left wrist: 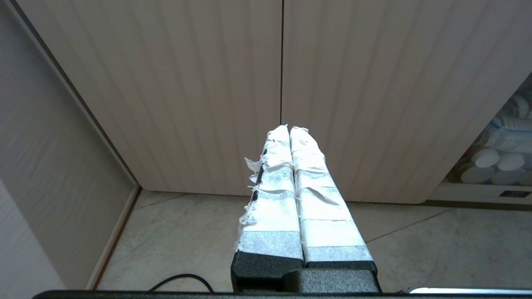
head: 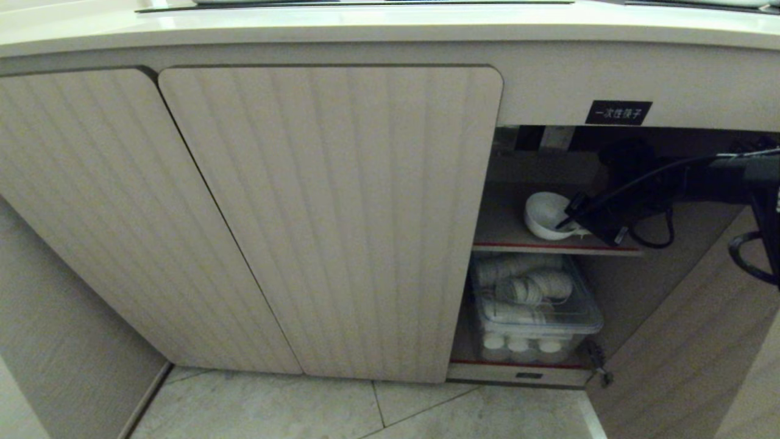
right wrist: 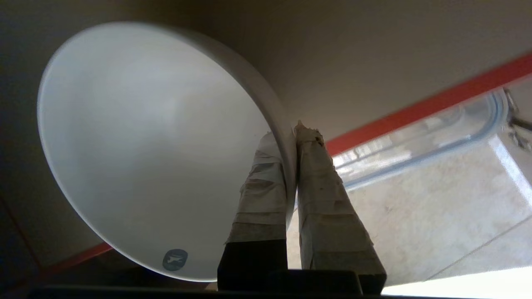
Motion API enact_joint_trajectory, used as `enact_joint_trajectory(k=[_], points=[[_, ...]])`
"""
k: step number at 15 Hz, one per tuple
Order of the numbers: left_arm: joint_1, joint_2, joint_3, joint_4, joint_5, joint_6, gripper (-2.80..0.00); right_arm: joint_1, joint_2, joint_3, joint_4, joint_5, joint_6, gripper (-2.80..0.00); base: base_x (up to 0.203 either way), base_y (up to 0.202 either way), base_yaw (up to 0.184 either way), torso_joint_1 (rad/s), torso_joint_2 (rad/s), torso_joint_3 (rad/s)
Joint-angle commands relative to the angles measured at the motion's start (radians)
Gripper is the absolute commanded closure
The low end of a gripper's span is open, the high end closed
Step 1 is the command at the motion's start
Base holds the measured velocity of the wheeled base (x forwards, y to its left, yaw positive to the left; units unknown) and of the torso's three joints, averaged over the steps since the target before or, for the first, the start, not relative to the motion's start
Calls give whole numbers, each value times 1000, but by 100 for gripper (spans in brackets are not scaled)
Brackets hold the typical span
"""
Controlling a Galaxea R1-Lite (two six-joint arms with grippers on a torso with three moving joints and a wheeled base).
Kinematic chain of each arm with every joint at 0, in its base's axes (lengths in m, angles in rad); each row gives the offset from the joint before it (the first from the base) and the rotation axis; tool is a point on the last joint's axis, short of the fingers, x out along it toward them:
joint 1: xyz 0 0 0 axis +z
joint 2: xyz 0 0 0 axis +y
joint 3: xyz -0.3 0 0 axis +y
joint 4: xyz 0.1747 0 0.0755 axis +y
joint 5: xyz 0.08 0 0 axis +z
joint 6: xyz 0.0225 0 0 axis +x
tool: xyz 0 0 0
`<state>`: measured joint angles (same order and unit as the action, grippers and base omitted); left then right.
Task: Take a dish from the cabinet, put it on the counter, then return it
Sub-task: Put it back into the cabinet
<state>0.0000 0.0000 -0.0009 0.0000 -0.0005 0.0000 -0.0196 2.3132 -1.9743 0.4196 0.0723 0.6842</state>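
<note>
R gripper (right wrist: 293, 137) is clamped on the rim of the dish (head: 544, 214), one taped finger inside the bowl, the other outside, rim pinched between them. The dish is right at the gripper tips, inside the open bay of the cabinet (head: 329, 219), over the upper red-edged shelf (head: 506, 235); can't tell from the pics whether its base rests on the shelf or is a bit clear of it, and it looks tilted toward the arm in the wrist view. Below the gripper, on the lower shelf, sits a clear plastic bin (head: 536, 317) w/ stacked white cups, well apart from the grip. Above the gripper, the table (head: 390, 27) runs along the top of the cabinet front, w/ a black label (head: 618, 113) just over the opening. L gripper (left wrist: 289, 129) is parked w/ taped fingers pressed together, holding nothing, facing the closed ribbed doors, far from the dish. Step in hand, as I read it: either pulling the dish out or putting it back, pics alone don't settle which. If taking it out, next move needs a straight pull back out of the bay, keeping the rim level so the thin pinch doesn't slip, then a lift past the thick table edge before setting down. If returning it, next is to lower till the base sits flat on the shelf, then let go and back out w/o nudging it. Rim-only grip on a glossy bowl = likely slip risk, so slow moves.
</note>
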Motion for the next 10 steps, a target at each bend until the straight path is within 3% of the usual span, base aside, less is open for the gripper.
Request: enact_joint_trajectory(k=[1,4,10], points=[[0,0,1,0,0,0,0,-1,4,0,-6,4,-12,0,0,0,0,0,0,0],[0,0,-1,0,-1,0,0,-7,11,0,-13,7,-60,0,0,0,0,0,0,0],[0,0,1,0,0,0,0,-14,21,0,-25,6,-66,0,0,0,0,0,0,0]])
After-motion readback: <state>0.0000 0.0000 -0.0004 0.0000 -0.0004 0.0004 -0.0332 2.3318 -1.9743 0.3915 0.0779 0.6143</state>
